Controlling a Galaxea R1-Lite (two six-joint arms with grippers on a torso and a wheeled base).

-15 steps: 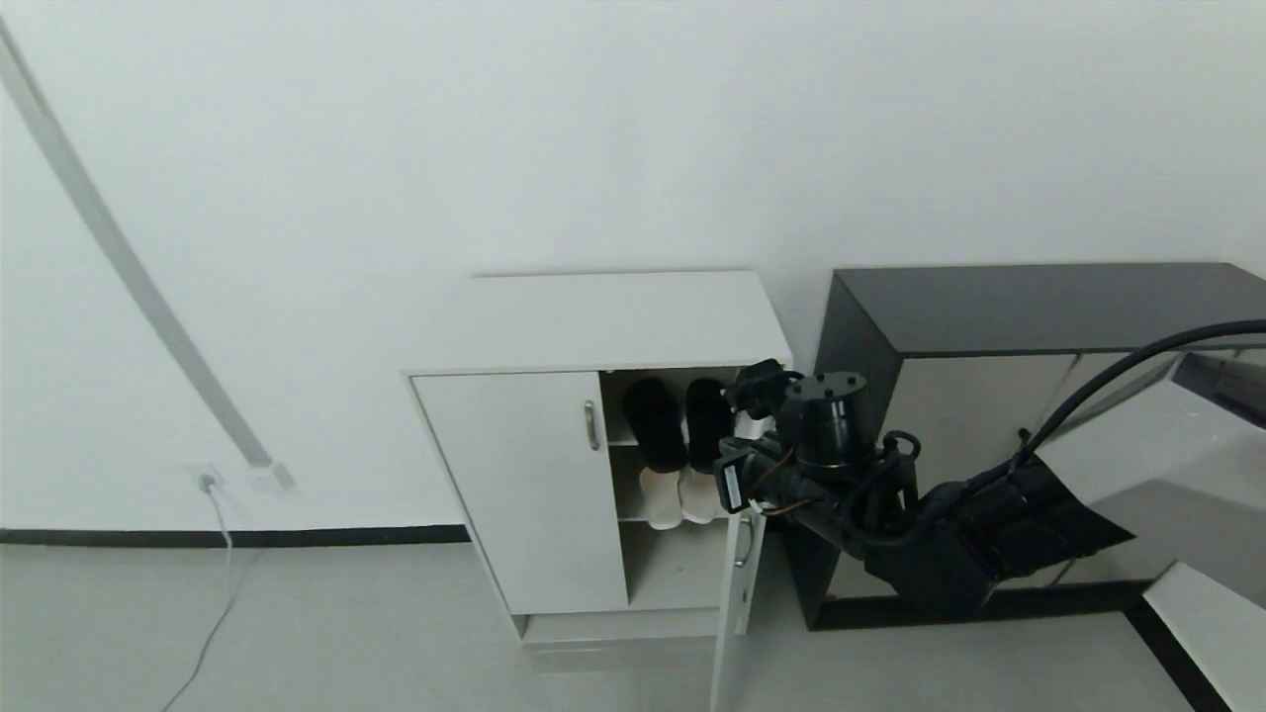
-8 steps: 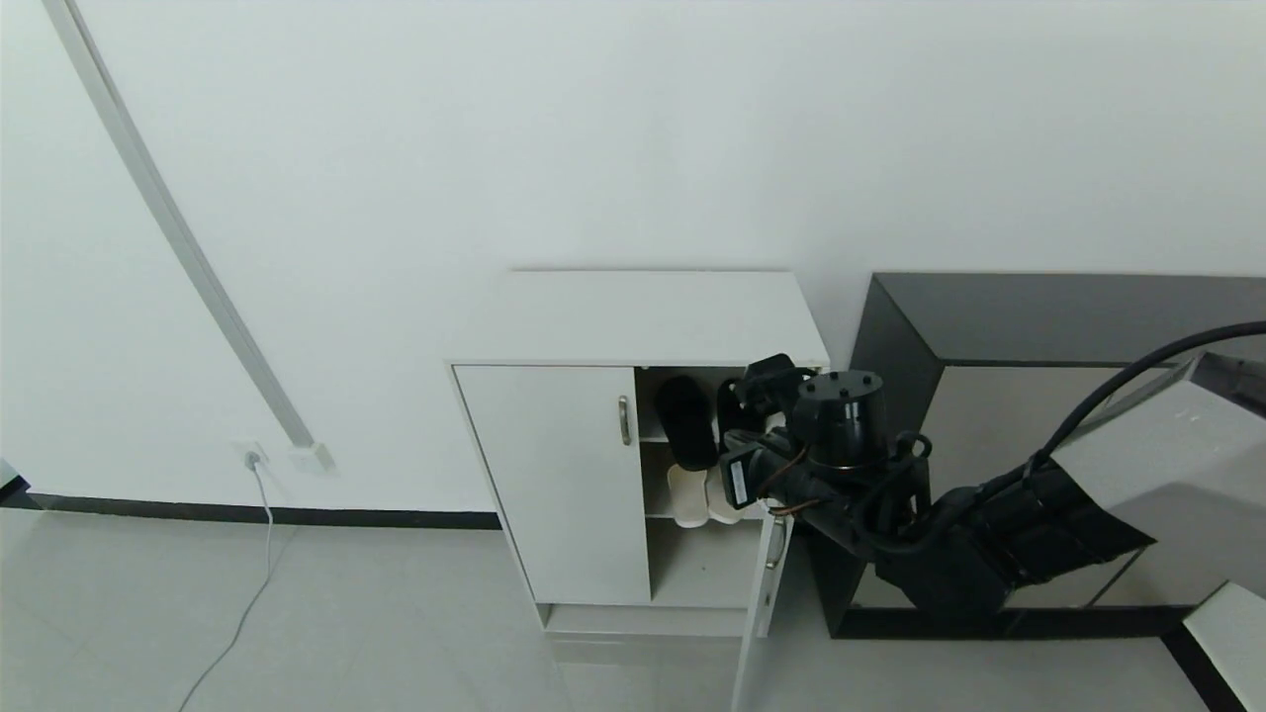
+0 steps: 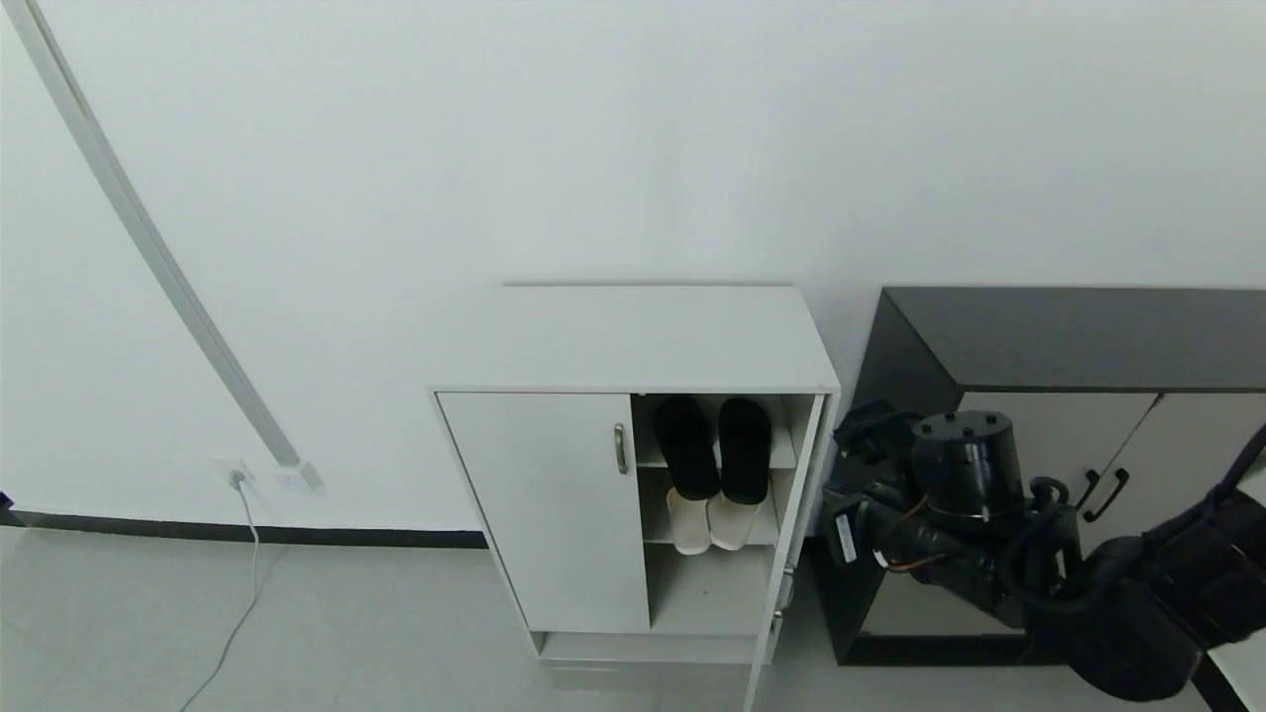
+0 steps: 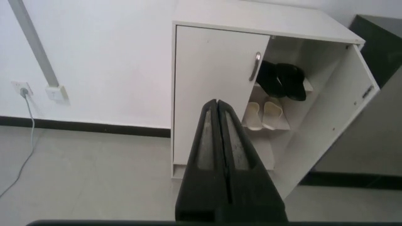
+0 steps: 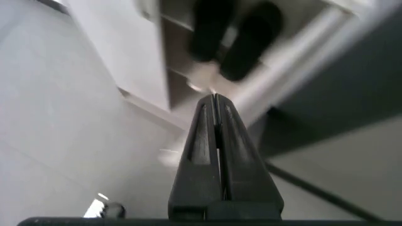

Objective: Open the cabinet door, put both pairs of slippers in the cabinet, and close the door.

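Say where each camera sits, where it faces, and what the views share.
Head view: on the head, facing forward and down at the white cabinet; right arm at lower right.
Left wrist view: on the left wrist, facing the cabinet front past the shut left claw.
Right wrist view: on the right wrist, facing the black slippers past the shut right claw.
All share the black slippers.

White cabinet, black slippers, seemingly cream slippers

cabinet: white board, smooth and matt
handle: bright metal
black slippers: matt
white slippers: smooth, matt
floor: grey, smooth, slight sheen
dark cabinet: matt top
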